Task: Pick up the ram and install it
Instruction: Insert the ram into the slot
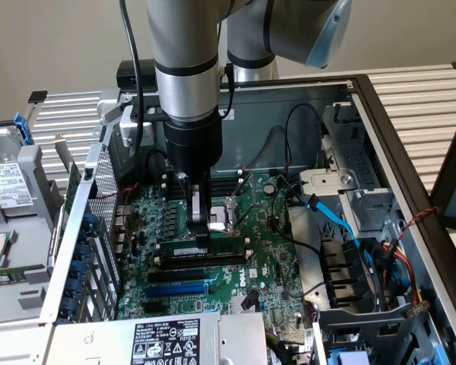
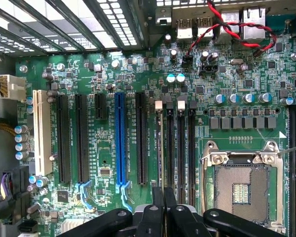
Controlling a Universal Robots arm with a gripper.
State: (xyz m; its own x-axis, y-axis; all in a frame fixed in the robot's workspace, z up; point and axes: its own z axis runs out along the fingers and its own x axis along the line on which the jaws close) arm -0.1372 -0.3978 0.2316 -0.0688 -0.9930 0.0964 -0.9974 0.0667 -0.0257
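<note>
The claw (image 1: 200, 230) is clamped on the ram (image 1: 222, 246) at the black slots (image 1: 213, 261), where any tilt or offset could jam it half-seated.

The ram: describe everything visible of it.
The long narrow green circuit-board ram with a white sticker label stands level on its long edge, along the black memory slots of the green motherboard. The dark tool is shut on its upper edge, near the middle of its length.
</note>
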